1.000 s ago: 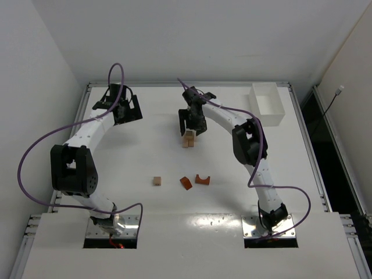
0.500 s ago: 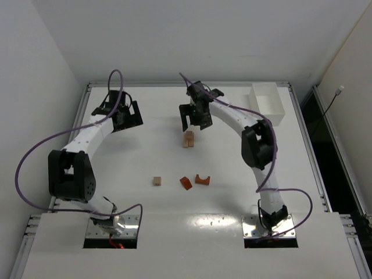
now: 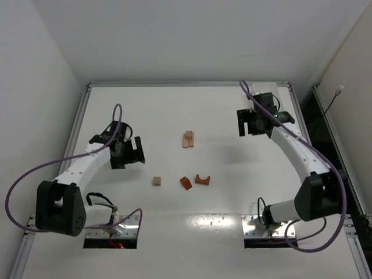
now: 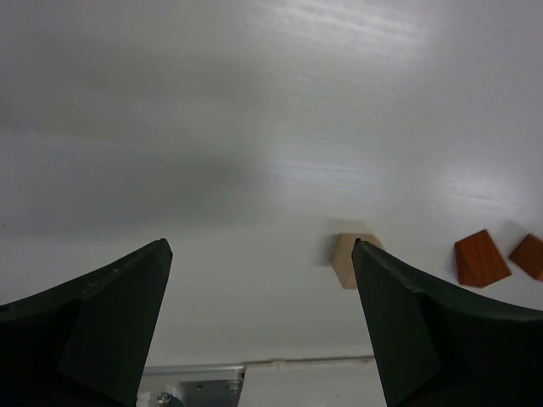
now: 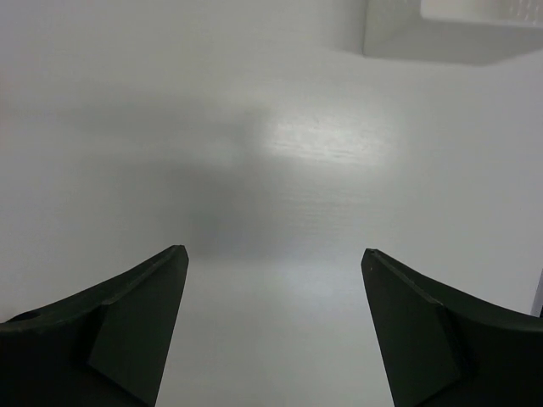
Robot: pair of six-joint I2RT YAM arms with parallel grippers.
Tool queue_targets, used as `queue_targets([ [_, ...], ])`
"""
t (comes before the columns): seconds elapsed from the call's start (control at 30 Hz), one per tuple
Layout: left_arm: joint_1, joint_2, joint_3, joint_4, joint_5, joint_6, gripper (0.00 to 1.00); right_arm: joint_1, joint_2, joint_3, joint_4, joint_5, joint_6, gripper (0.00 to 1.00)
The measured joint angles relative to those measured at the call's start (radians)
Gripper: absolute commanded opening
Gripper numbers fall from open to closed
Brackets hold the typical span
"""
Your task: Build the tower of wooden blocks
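Observation:
A short stack of pale tan blocks (image 3: 188, 139) stands mid-table, with no gripper near it. Nearer the arms lie a loose tan cube (image 3: 157, 181), an orange wedge (image 3: 185, 183) and an orange arch (image 3: 202, 179). My left gripper (image 3: 128, 156) hovers open left of the cube. In the left wrist view the cube (image 4: 347, 259) sits just inside the right finger (image 4: 407, 322), and the wedge (image 4: 480, 259) lies beyond it. My left gripper (image 4: 259, 246) holds nothing. My right gripper (image 3: 254, 128) hangs open and empty at the far right, over bare table (image 5: 273, 252).
The white tray (image 5: 450, 34) shows at the top right of the right wrist view, just beyond the right gripper. A metal frame (image 3: 186, 84) borders the table. The left arm's base plate (image 4: 191, 388) is visible below the left jaws.
The right gripper has left the tan stack and swung right toward the tray, its jaws wider. The left arm has swung from the far left corner down toward the loose tan cube.

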Motion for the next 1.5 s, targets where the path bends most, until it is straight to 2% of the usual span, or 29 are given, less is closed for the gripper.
queue_targets([
  [0.13,-0.101,0.0,-0.063,-0.026,0.042,-0.024,0.85,-0.023,-0.125,-0.147,-0.014,-0.004,-0.007,0.81],
  [0.27,-0.221,0.0,-0.095,-0.03,0.085,-0.046,0.84,-0.031,-0.279,-0.222,-0.029,-0.019,-0.01,0.81],
  [0.4,-0.294,0.002,-0.099,-0.02,0.118,-0.058,0.73,-0.05,-0.396,-0.272,-0.027,-0.027,-0.008,0.81],
  [0.5,-0.308,0.018,-0.099,-0.009,0.129,-0.062,0.69,-0.064,-0.442,-0.301,-0.029,-0.041,-0.001,0.81],
  [0.83,-0.36,0.124,-0.091,0.013,0.124,-0.059,0.64,-0.106,-0.485,-0.329,-0.045,-0.081,0.016,0.81],
  [1.17,-0.414,0.23,-0.005,0.031,0.105,-0.048,0.57,-0.138,-0.491,-0.332,-0.05,-0.113,0.022,0.81],
  [1.5,-0.441,0.276,0.031,0.047,0.094,-0.045,0.53,-0.162,-0.485,-0.333,-0.049,-0.135,0.024,0.81],
])
